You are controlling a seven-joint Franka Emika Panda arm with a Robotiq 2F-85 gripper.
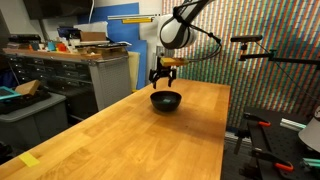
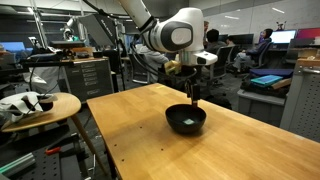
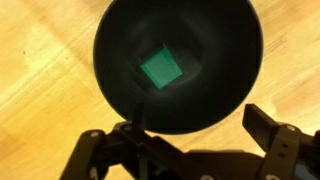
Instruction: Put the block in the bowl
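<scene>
The black bowl (image 1: 165, 101) stands on the wooden table in both exterior views (image 2: 186, 119). In the wrist view the bowl (image 3: 215, 90) fills the upper frame, and the tiny green block (image 3: 161, 69) lies flat on its floor. A green speck of the block (image 2: 187, 123) shows inside the bowl in an exterior view. My gripper (image 1: 164, 78) hangs just above the bowl, fingers spread wide and empty. It also shows in the wrist view (image 3: 190, 140) and in an exterior view (image 2: 192, 88).
The wooden table (image 1: 140, 140) stretches toward the camera. A round stool table with clutter (image 2: 35, 103) stands beside it. Cabinets and a workbench (image 1: 80, 65) lie beyond one table edge, and a camera stand (image 1: 255, 50) beyond another.
</scene>
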